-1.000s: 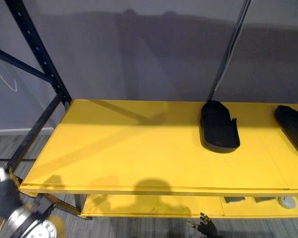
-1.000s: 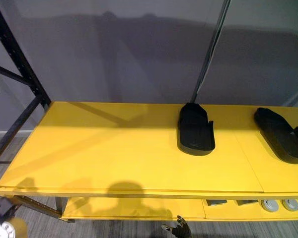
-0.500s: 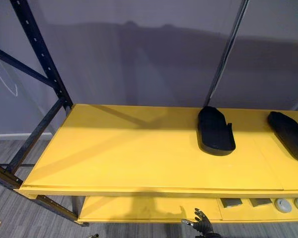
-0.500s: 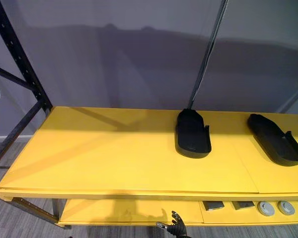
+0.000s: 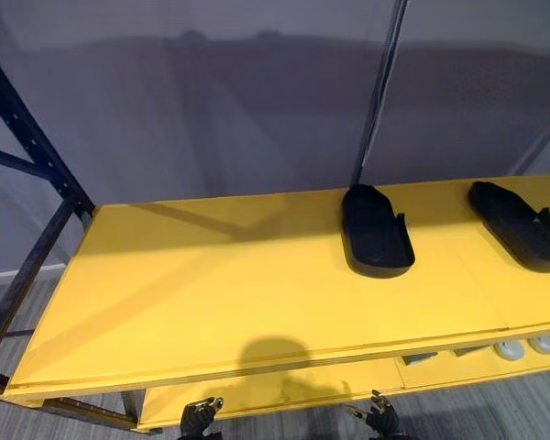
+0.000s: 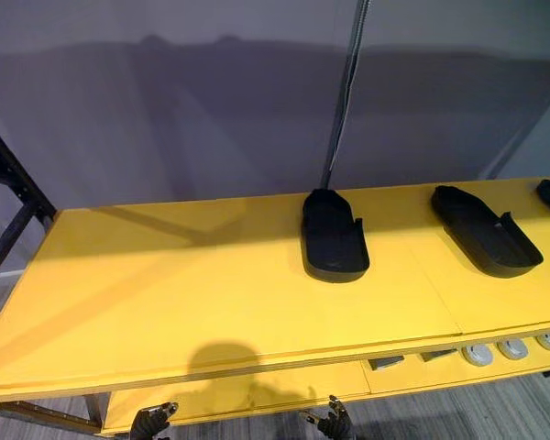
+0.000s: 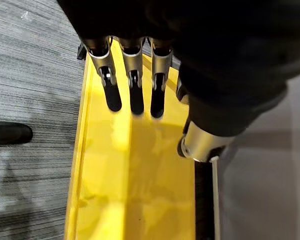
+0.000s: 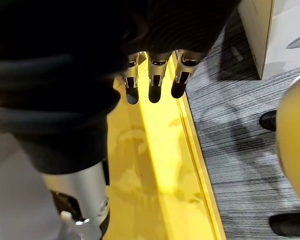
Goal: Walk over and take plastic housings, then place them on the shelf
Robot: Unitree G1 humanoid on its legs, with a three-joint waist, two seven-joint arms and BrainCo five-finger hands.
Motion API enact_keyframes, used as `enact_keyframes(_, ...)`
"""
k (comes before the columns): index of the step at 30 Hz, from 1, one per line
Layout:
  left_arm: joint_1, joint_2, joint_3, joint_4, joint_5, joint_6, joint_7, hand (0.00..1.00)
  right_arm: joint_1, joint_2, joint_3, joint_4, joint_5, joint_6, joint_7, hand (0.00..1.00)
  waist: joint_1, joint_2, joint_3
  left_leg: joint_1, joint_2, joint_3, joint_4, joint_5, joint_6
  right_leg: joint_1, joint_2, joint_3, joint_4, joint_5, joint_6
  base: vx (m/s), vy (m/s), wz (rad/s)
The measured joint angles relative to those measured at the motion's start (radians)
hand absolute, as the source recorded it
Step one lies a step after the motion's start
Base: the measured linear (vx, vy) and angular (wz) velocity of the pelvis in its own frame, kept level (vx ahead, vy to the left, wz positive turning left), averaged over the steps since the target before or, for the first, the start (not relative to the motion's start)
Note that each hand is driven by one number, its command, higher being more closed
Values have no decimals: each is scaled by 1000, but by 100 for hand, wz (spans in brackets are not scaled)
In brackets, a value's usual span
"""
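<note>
A black plastic housing (image 5: 376, 232) and second housing (image 5: 518, 225) lie by the yellow shelf's (image 5: 211, 284) back edge, apparently already placed; left hand (image 5: 199, 418) and right hand (image 5: 379, 418) hang empty below its front edge, fingers straight and apart.

Left hand (image 7: 133, 82): slim silver fingers with black tips under a dark ribbed cover; right hand (image 8: 154, 77) alike; each has a stubby silver thumb.
</note>
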Motion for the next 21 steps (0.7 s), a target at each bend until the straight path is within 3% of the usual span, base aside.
enact_keyframes(9, 5, 5, -47, 16, 1, -1, -24, 0, -2, -2, -7, 1, -2, 0, 0, 0, -8, 1, 3, 13, 14, 60, 9, -9, -2, -32, 18, 65, 26, 1, -3, -38, -8, -22)
enact_keyframes(16, -3, 7, -46, 18, 23, -1, -23, 0, -6, -4, -8, -9, -13, 2, 1, 0, -10, -5, 21, -5, 30, 152, 125, -80, 3, -81, 26, 162, 71, 5, -5, -47, 9, -41)
enact_keyframes(21, -70, 17, -44, 56, 36, -4, -18, 0, -34, 2, -1, -38, -34, 18, 0, 0, -7, -9, 66, -59, 67, 264, 232, -129, 11, -147, 55, 256, 63, 77, 3, -83, 35, -72)
